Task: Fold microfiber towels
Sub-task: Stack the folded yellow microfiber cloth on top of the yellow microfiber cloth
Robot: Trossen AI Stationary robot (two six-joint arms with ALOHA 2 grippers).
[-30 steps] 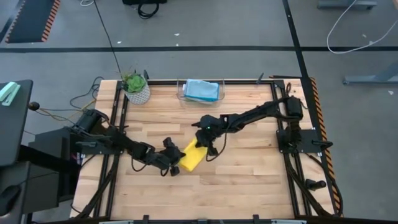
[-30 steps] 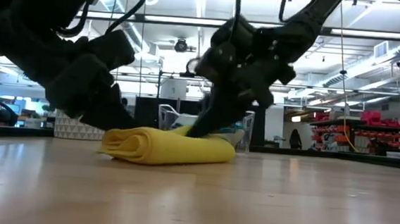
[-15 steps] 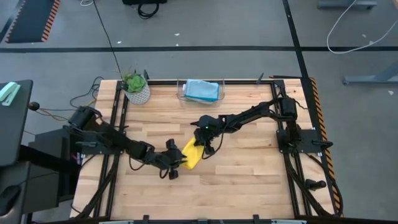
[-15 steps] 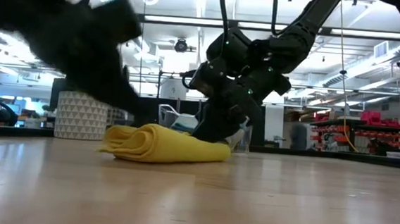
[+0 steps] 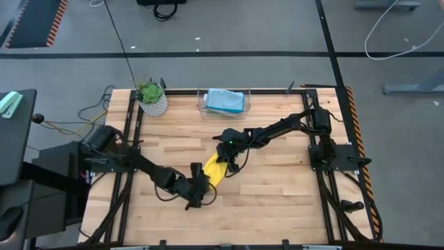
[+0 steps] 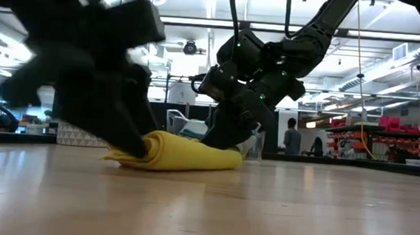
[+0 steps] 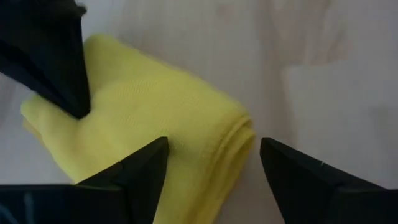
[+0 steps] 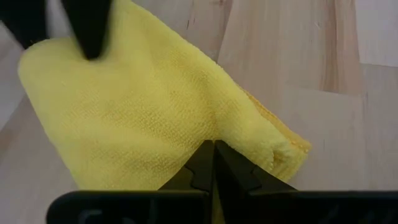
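Both grippers meet at your folded yellow towel [image 5: 214, 172]: left gripper [image 7: 211, 163] spread apart (straddling its fold), right gripper [image 8: 213, 163] pinched together on it.

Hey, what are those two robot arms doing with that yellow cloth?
They are folding a yellow towel on the wooden table. The right gripper is shut, pressing down on the far end of the folded towel. The left gripper sits at the near end with its fingers open, not clamping the cloth. A light blue towel already lies in the clear bin at the back, beside a potted plant.
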